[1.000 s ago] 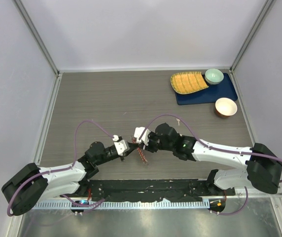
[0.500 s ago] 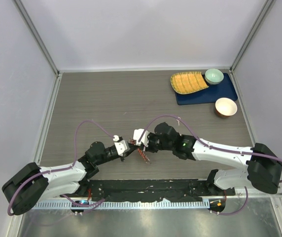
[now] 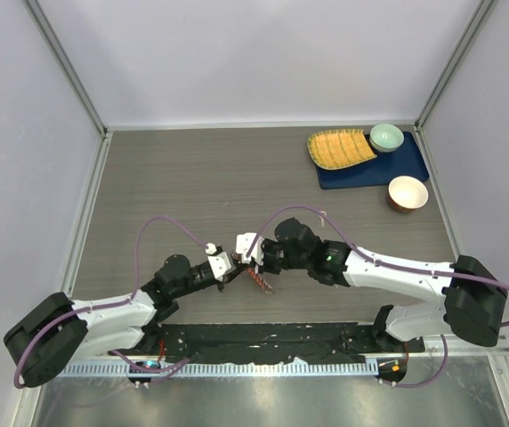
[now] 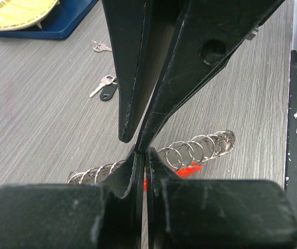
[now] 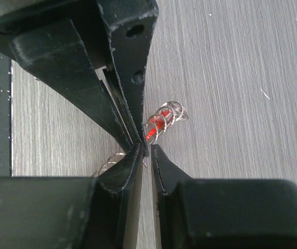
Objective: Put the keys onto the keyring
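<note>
1. Pale walls (image 3: 237,62) box in a grey wood-grain counter (image 3: 192,178). Up at about 2 o'clock there's a blue mat (image 3: 412,163) with a yellow woven plate (image 3: 339,149) and a green bowl (image 3: 386,137) on it. A brown bowl (image 3: 408,193) sits at the mat's near edge.
2. Both arms reach in and meet nose to nose around 6 o'clock, a little in from the near edge.
3. The left pincer (image 4: 142,151) is squeezed flat together, with no gap showing. A sliver of red shows between its fingers lower down. I honestly can't tell if any wire is clamped in there.
4. The right pincer (image 5: 146,148) is down to a thin slit, its tips right up against the left one's tips. I can't tell if it's pinching something or is just nearly closed.
5. The keyring (image 4: 200,148) looks like a string of silvery wire loops with a red fob (image 4: 187,170) tucked along it. It's right at the two sets of tips and runs off toward 3 o'clock in the left wrist view. From above it trails toward 5 o'clock from where the tips meet.
6. Two keys show in the left wrist view, out at roughly 11 o'clock from the tips. They are a black-headed key (image 4: 107,92) and, farther out, a plain silver key (image 4: 102,47). Both lie flat on the counter, well apart from the keyring, and neither is on it.
</note>
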Controlling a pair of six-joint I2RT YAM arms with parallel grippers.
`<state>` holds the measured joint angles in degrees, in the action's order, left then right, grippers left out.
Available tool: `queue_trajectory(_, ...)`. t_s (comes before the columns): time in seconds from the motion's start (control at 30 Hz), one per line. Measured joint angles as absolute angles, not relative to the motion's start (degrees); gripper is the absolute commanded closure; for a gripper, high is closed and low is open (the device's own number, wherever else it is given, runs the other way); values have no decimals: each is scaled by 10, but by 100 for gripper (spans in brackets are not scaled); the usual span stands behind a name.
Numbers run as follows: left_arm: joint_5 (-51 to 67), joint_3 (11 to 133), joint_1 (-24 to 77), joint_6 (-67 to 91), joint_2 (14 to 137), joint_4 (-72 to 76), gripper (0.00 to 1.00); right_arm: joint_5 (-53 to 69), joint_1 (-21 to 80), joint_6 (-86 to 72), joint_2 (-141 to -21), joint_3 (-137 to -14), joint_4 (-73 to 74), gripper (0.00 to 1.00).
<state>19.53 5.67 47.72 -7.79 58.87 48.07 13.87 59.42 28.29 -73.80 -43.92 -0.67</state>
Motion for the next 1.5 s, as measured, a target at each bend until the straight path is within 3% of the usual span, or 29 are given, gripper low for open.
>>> queue_trajectory(0.13,190,57,477,-78,584,480,95,116,595,279,-739,-439,-1,70)
queue_trajectory(0.47,175,57,477,-77,580,479,94,71,595,263,-717,-430,21,64)
queue_trajectory(1.2,184,57,477,-77,575,480,94,85,595,269,-732,-423,0,69)
queue_trajectory(1.5,189,57,477,-77,573,479,94,90,595,274,-738,-423,1,76)
